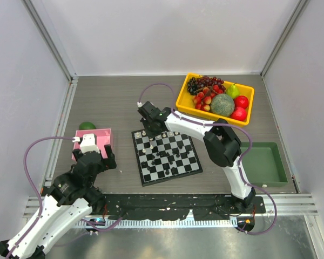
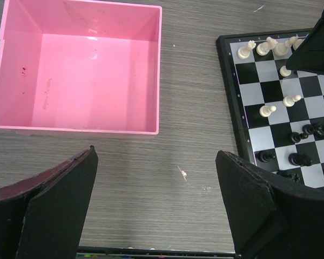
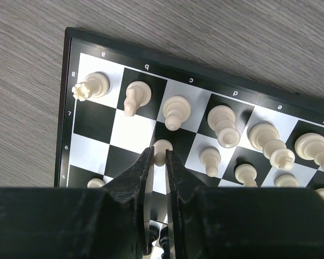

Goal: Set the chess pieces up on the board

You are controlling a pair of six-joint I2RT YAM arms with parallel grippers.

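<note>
The board (image 1: 146, 181) lies mid-table. White chess pieces (image 1: 167, 135) stand along its far rows and black ones (image 1: 170, 157) stand in its middle and near rows. My right gripper (image 1: 150, 128) hangs over the board's far left corner. In the right wrist view, the gripper (image 3: 160, 154) is slightly open around a white pawn (image 3: 162, 145) over a dark square of the board (image 3: 92, 121), just behind the back-row pieces. My left gripper (image 1: 97, 160) is open and empty over bare table (image 2: 156, 154), at the pink tray's near edge.
The empty pink tray (image 1: 105, 132) sits at the left, with a green fruit (image 1: 87, 125) behind it. A yellow bin (image 1: 184, 100) of fruit stands at the back right. A green tray (image 1: 264, 164) lies at the right, beside the right arm.
</note>
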